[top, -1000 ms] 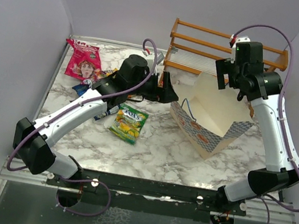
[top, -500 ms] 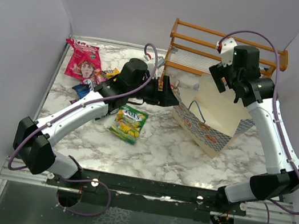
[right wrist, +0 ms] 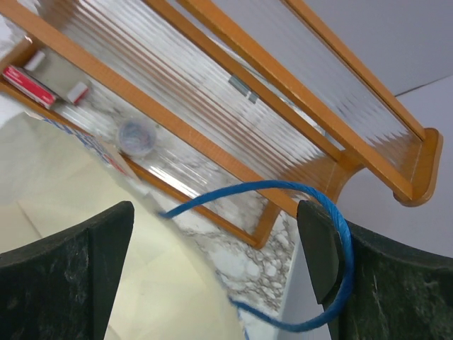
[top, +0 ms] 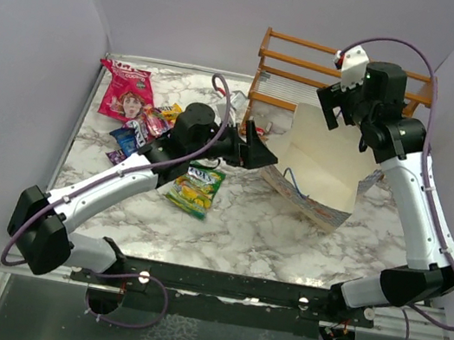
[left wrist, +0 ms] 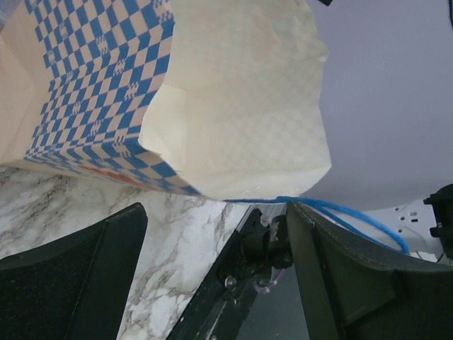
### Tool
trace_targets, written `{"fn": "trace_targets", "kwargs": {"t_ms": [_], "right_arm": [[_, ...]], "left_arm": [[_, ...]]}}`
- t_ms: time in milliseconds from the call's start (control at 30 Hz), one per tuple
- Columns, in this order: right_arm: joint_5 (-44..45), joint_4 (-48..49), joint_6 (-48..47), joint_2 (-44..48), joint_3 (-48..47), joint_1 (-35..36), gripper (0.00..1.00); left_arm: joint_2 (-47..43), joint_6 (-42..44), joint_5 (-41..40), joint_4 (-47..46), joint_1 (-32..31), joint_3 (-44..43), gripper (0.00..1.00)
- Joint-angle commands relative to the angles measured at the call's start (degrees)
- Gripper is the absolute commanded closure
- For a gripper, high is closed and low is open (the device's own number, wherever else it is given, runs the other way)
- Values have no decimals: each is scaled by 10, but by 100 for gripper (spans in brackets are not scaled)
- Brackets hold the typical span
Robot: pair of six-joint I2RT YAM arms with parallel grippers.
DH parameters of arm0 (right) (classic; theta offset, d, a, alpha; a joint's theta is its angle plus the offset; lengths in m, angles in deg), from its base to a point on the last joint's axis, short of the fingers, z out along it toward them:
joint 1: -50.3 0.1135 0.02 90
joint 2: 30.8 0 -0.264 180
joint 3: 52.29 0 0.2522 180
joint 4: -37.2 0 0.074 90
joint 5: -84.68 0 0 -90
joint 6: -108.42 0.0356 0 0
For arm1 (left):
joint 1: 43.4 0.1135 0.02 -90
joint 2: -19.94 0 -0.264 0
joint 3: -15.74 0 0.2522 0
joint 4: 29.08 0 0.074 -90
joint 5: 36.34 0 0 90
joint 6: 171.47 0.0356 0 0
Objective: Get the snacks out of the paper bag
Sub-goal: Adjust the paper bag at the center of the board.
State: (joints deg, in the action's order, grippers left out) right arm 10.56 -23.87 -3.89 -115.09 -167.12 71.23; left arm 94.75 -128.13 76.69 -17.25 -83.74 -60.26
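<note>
Marble surface [top: 243,226], and it's crowded! One wooden rack [top: 315,67] stands at the back right with a ribbed clear panel, and the single paper bag [top: 324,165] is tilted just in front of it, cream inside showing and mouth turned toward the left arm. The right claw [right wrist: 216,209] is up at the bag's top edge, jaws wide apart, with a blue cord handle [right wrist: 283,185] looped over one finger. The left claw [left wrist: 216,212], also spread and gripping nothing, points at the bag's mouth, close but apart from it.

Snacks out on the surface: one pink-red bag [top: 128,93] at the back left and one green-yellow packet [top: 197,187] just beside the left arm. A huddle of small packets [top: 145,125] lies between them, partly hidden by that arm. At least four, exact count unclear.
</note>
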Motion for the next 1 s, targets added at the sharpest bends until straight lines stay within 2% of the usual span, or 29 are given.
{"fn": "trace_targets", "kwargs": {"t_ms": [0, 67, 167, 233, 333, 433, 533, 667, 767, 900, 967], "right_arm": [[-36, 14, 49, 13, -32, 1, 1], [-34, 13, 56, 18, -28, 1, 1], [-46, 8, 58, 29, -15, 1, 1], [-49, -1, 62, 31, -15, 1, 1], [-47, -24, 79, 24, -30, 1, 1], [-59, -32, 91, 26, -28, 1, 1], [-63, -35, 95, 29, -25, 1, 1], [-67, -39, 96, 33, -25, 1, 1], [-71, -37, 98, 40, -18, 1, 1], [-63, -31, 102, 50, -6, 1, 1], [-60, -29, 102, 53, -3, 1, 1]], "left_arm": [[-15, -6, -67, -23, -3, -31, 19], [14, 41, -124, 87, -5, -108, 25], [56, 171, -193, 178, -15, -197, 20], [84, 236, -201, 219, -16, -244, 16], [134, 257, -191, 279, -19, -320, 15], [160, 223, -157, 278, -32, -338, 19], [154, 191, -157, 221, -65, -302, 20], [181, 233, -253, 244, -121, -331, 20], [209, 266, -358, 285, -144, -361, 28], [201, 283, -387, 229, -146, -323, 36], [196, 285, -388, 195, -146, -300, 44]]}}
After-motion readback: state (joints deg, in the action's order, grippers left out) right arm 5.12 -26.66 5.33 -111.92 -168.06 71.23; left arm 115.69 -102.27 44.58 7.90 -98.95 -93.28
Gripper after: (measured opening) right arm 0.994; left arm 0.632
